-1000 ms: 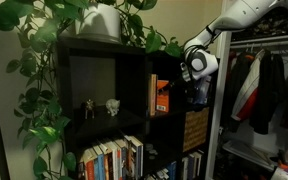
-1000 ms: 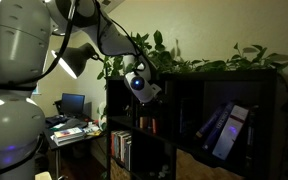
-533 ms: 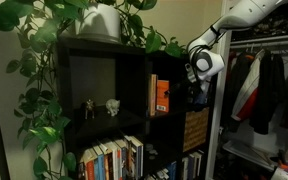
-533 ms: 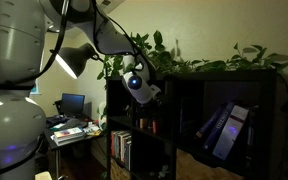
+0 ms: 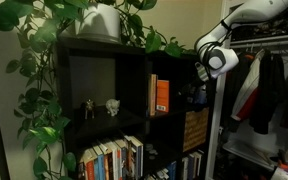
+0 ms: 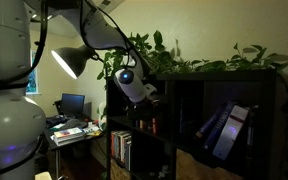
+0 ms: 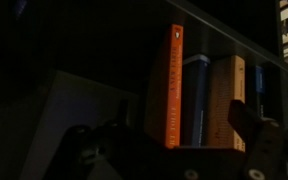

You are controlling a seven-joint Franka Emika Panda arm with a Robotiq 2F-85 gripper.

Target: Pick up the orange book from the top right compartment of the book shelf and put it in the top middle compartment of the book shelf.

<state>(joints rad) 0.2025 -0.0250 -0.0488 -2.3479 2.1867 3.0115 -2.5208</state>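
Note:
The black book shelf (image 5: 134, 52) shows in both exterior views (image 6: 224, 75). The slim orange book (image 5: 161, 95) stands upright in the top middle compartment (image 5: 147, 80), next to a thin tan book (image 5: 152, 95). In the wrist view the orange book (image 7: 174, 85) stands straight beside a blue and a tan book. My gripper (image 5: 194, 96) is open and empty, at the front of that compartment and clear of the book. It also shows in an exterior view (image 6: 147, 93) and in the wrist view (image 7: 179, 125). The top right compartment (image 6: 224, 125) holds leaning blue-and-white books.
Two small figurines (image 5: 100, 107) stand in the left cubby. A potted vine (image 5: 104, 22) trails over the shelf. A woven basket (image 5: 195, 128) sits below my gripper. Books (image 5: 114, 160) fill the lower cubby. Hanging clothes (image 5: 264, 90) are at the right. A desk with a monitor (image 6: 72, 103) stands behind.
My arm has drawn back to the right, away from the shelf. The orange book has stayed upright in its cubby.

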